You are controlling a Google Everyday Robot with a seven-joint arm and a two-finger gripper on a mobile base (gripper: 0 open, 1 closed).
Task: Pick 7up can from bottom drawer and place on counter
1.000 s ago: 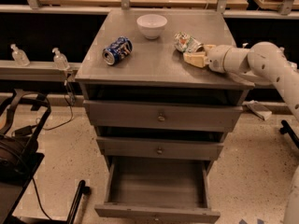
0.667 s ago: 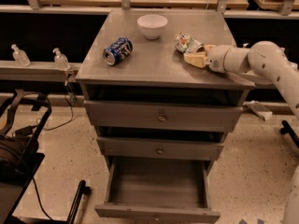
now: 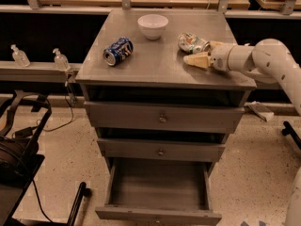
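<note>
The 7up can (image 3: 192, 42), pale green and white, lies on its side on the right part of the grey counter (image 3: 155, 65). My gripper (image 3: 197, 52) reaches in from the right at counter height with the can between its fingers. One cream finger (image 3: 196, 60) lies just in front of the can with a thin gap; the other is mostly hidden behind it. The gripper looks open and the can rests on the counter. The bottom drawer (image 3: 157, 214) is pulled out below and its inside shows nothing.
A blue can (image 3: 117, 51) lies on its side at the counter's left. A white bowl (image 3: 153, 26) stands at the back middle. Two shallower knobbed drawers are shut. Two small bottles (image 3: 61, 59) stand on a ledge at left, and black equipment (image 3: 19, 149) on the floor.
</note>
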